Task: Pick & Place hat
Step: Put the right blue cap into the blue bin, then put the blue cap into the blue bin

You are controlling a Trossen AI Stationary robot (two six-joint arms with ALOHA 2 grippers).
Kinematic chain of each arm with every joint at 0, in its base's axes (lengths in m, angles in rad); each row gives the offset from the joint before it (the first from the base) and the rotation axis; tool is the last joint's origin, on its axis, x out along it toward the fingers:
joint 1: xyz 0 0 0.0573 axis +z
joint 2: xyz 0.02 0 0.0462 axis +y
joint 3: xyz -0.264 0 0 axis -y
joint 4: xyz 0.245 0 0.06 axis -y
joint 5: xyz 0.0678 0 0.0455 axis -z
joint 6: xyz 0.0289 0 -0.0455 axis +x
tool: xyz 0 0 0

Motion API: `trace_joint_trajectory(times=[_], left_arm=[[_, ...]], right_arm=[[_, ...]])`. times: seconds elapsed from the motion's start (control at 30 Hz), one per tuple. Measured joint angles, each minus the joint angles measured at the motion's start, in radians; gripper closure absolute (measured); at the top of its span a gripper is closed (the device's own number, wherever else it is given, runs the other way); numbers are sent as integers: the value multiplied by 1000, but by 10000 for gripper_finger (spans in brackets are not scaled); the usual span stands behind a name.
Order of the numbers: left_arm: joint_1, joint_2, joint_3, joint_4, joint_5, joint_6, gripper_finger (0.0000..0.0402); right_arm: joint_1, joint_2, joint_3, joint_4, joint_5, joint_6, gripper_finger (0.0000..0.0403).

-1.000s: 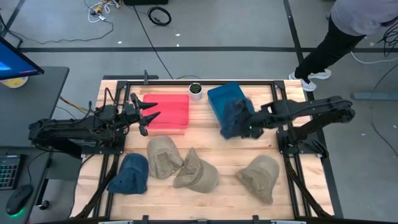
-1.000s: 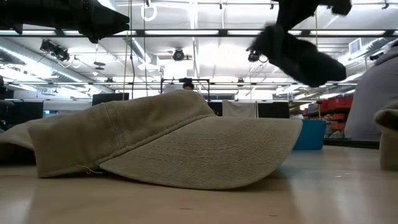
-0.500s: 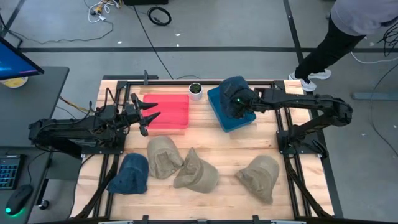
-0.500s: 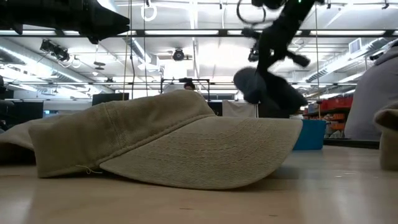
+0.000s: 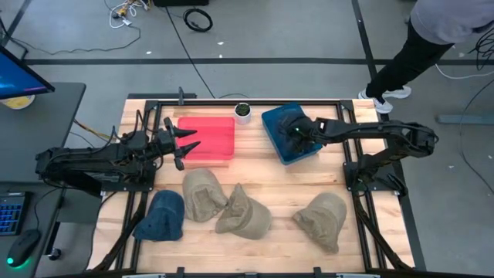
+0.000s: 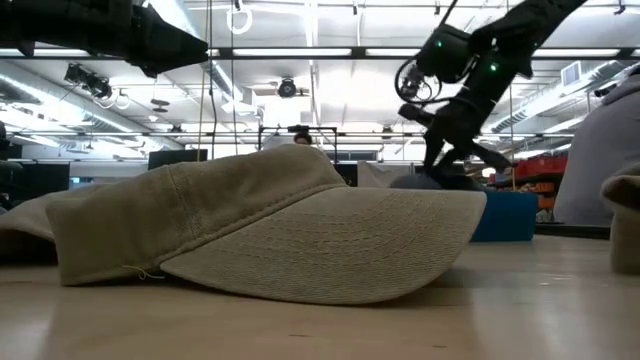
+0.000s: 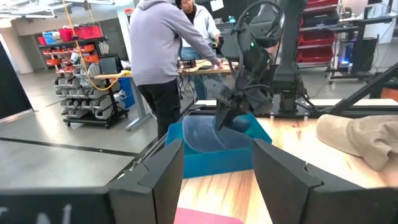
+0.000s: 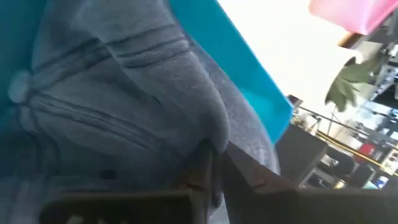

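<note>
A dark blue hat (image 5: 287, 123) lies in the blue bin (image 5: 307, 150) at the table's far right. My right gripper (image 5: 299, 133) reaches down into that bin and is shut on the hat (image 8: 112, 93). The low view shows the gripper (image 6: 450, 150) above the hat's crown (image 6: 425, 181), which peeks over a tan brim. My left gripper (image 5: 184, 141) hovers open over the red bin (image 5: 216, 139), touching nothing. Another blue hat (image 5: 160, 215) and three tan hats (image 5: 202, 194), (image 5: 243, 212), (image 5: 323, 220) rest on the table's near half. My right gripper pinches a fold of the dark blue hat's cloth (image 8: 208, 134) between its two fingers (image 8: 202, 177). It comes slanting down from the table's right side. The hat rests inside the blue bin and bunches up around the fingers.
A small potted plant (image 5: 243, 112) stands at the far edge between the two bins. A big tan hat (image 6: 260, 235) fills the low view's foreground. A person (image 5: 432, 38) stands beyond the table's far right corner. Bare wood (image 5: 270, 181) lies between bins and hats.
My right gripper carried the dark blue hat from over the bin's near side toward the far edge, then down into the blue bin. The hat hung below the fingers before; now it rests inside the bin. The left arm stayed still.
</note>
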Motion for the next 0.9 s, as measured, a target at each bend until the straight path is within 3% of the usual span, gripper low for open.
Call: trace_joint_trajectory(times=[0.47,0.67,0.9], left_arm=[[0,0,0,1,0,-51,209],[0,-1,33,-12,0,-51,209],[0,18,211,-267,0,-134,209]], right_arm=[[11,-1,-27,128,34,261,281],[107,-1,12,125,172,513,249],[254,-6,170,-72,154,924,248]])
